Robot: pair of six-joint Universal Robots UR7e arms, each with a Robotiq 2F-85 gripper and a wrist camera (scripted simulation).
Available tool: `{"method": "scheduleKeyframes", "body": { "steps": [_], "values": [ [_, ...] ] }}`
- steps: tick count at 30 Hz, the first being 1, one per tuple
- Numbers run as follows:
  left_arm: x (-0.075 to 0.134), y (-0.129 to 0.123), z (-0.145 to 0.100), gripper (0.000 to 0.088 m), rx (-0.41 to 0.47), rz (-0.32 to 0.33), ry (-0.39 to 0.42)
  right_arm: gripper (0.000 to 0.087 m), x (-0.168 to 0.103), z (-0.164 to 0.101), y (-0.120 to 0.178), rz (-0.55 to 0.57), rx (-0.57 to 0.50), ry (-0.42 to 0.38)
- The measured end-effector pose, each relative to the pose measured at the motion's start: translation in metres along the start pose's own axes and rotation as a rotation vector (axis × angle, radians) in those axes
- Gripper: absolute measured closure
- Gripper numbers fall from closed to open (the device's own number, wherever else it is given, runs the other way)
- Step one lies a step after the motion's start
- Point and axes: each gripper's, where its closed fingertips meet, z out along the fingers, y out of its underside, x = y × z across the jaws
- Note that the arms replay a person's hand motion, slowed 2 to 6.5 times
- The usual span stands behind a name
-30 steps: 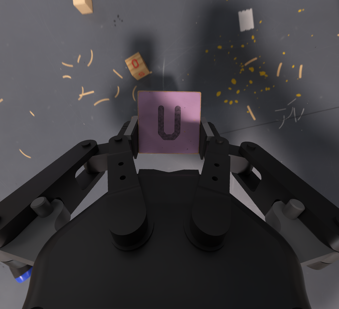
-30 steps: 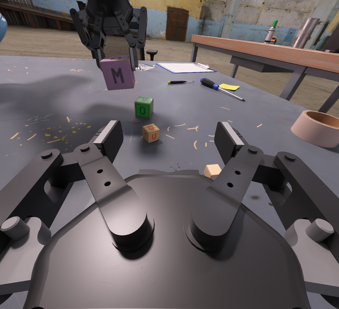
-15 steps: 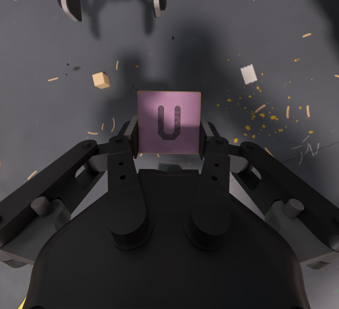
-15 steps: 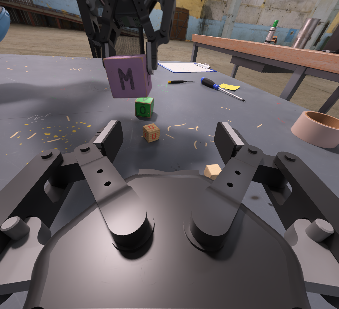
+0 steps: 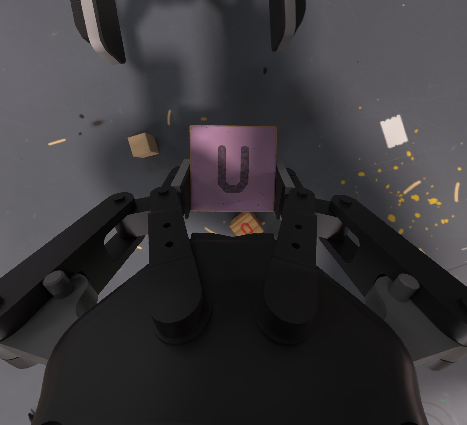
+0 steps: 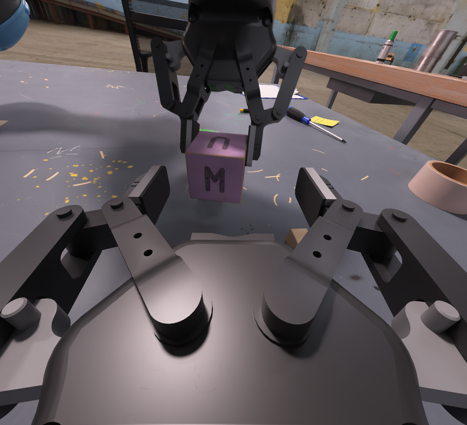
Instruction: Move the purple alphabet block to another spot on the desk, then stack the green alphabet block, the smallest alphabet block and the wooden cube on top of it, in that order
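My left gripper (image 5: pixel 232 180) is shut on the purple alphabet block (image 5: pixel 209 140) and holds it a little above the grey desk (image 5: pixel 75 84). In the right wrist view the block (image 6: pixel 216 180) hangs from the left gripper (image 6: pixel 218 152), just in front of my open, empty right gripper (image 6: pixel 232 179). The right gripper's fingers (image 5: pixel 98 21) show at the top of the left wrist view. The wooden cube (image 5: pixel 143 145) (image 6: pixel 295 236) lies on the desk. The small alphabet block (image 5: pixel 246 227) peeks out under the purple one. Only a sliver of the green block (image 6: pixel 208 131) shows behind it.
A roll of tape (image 6: pixel 439 185) stands at the right. A screwdriver (image 6: pixel 313 122), a yellow note (image 6: pixel 324 121) and a clipboard (image 6: pixel 273 91) lie at the back. A chair (image 6: pixel 151 14) and a wooden table (image 6: pixel 391 79) stand beyond. A white scrap (image 5: pixel 393 131) lies on the desk.
My left gripper has carried the purple block toward the right gripper and lower over the desk. The right gripper has stayed still and open.
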Motion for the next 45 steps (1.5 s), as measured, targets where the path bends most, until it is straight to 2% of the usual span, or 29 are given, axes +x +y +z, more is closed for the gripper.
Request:
{"method": "scheduleKeyframes", "body": {
  "steps": [7, 14, 21, 45],
  "values": [
    [-0.007, -0.001, 0.02, 0.0366, -0.022, -0.011, -0.004, 0.002, -0.001, 0.001, 0.001, 0.007, -0.005, -0.017],
    [-0.013, 0.001, 0.03, 0.0366, -0.015, -0.038, -0.024, 0.002, -0.003, 0.001, 0.002, 0.002, -0.015, -0.024],
    [-0.017, 0.005, 0.036, 0.0366, -0.002, -0.053, -0.042, 0.002, -0.002, 0.002, 0.004, 0.003, -0.028, -0.024],
    [-0.014, 0.014, 0.045, 0.0366, 0.027, -0.102, -0.012, 0.002, 0.0, 0.003, 0.004, 0.008, -0.032, -0.008]
  ]
}}
